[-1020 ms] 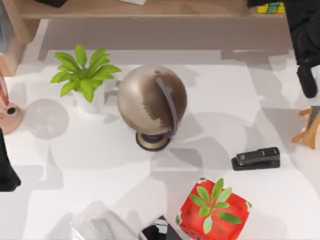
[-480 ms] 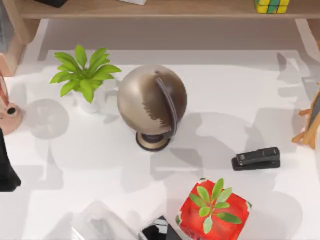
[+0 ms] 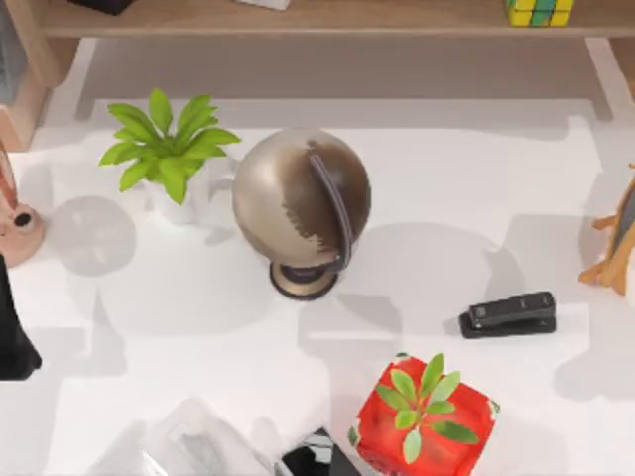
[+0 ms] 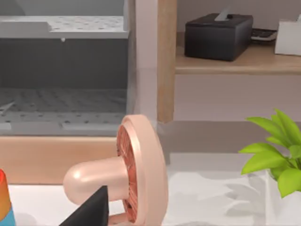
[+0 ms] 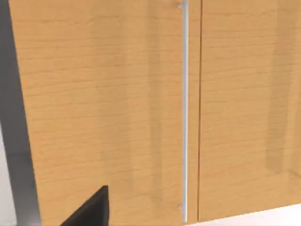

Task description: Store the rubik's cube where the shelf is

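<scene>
The white desk [image 3: 476, 178] takes up most of the top view, and along its far edge runs the shelf [image 3: 327, 20], a long light-brown board with a wooden side support at the left end [image 3: 30, 55]. Near the middle of the desk stands a bronze-coloured globe [image 3: 301, 203] on a dark round base. In the near part of the desk, right of centre, sits a red box holding a green plant [image 3: 425, 416]. Left of the globe, just beside it, is a leafy green plant in a white pot [image 3: 167, 149]. Right of the globe and well apart from it lies a black stapler [image 3: 508, 313], with the red box nearer the front edge. At the left edge stands a pink desk fan [image 3: 18, 230], which the left wrist view shows close up [image 4: 131, 181] in front of the shelf's upright, with a black tissue box [image 4: 217, 30] resting on the board behind it. A wooden stand [image 3: 615, 248] pokes in at the right edge. The rubik's cube [image 3: 539, 11] rests on the shelf toward its right end, free of any grip. The left arm [image 3: 12, 332] is parked at the left edge of the desk; whether its tool is released or clenched cannot be told. The right wrist view faces wooden cabinet doors [image 5: 117, 108] with a thin metal handle [image 5: 184, 113].
</scene>
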